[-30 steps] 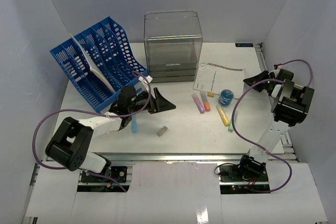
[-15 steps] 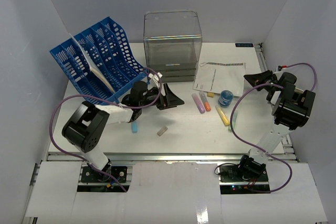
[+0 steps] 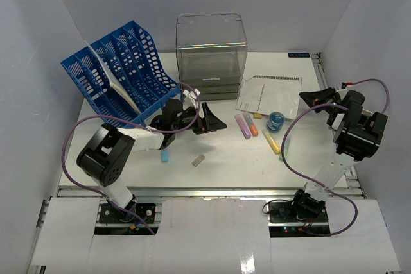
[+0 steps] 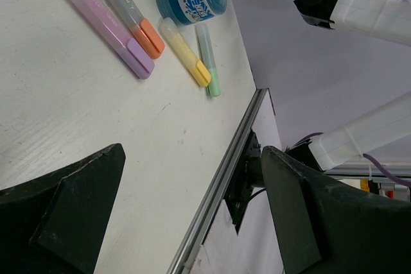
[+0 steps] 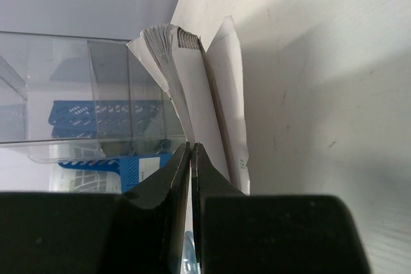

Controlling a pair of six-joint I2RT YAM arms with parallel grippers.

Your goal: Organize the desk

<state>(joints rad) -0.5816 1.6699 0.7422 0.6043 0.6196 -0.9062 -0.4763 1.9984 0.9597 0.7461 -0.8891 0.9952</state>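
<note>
The left gripper hovered over the middle of the desk, jaws spread wide and holding nothing. Its wrist view looked down on white tabletop and four of the markers, with the front rail running off to the right. The right gripper was raised at the desk's right edge. Its jaws were pressed almost together at the near corner of the booklet, with a thin pale sliver pinched between them.

Since a second ago the left arm had swung right, from above the blue marker to just in front of the box. In the last half second it barely crept further. The right gripper had edged slightly towards the back, and the booklet had turned a little with it. The blue marker and the eraser had stayed put.

The count:
- Five markers: purple, orange, yellow, green and the blue one.
- One blue tub.
- One small yellow block.
- One eraser and one booklet.
- One blue rack at the back left.
- One clear box at the back centre.
</note>
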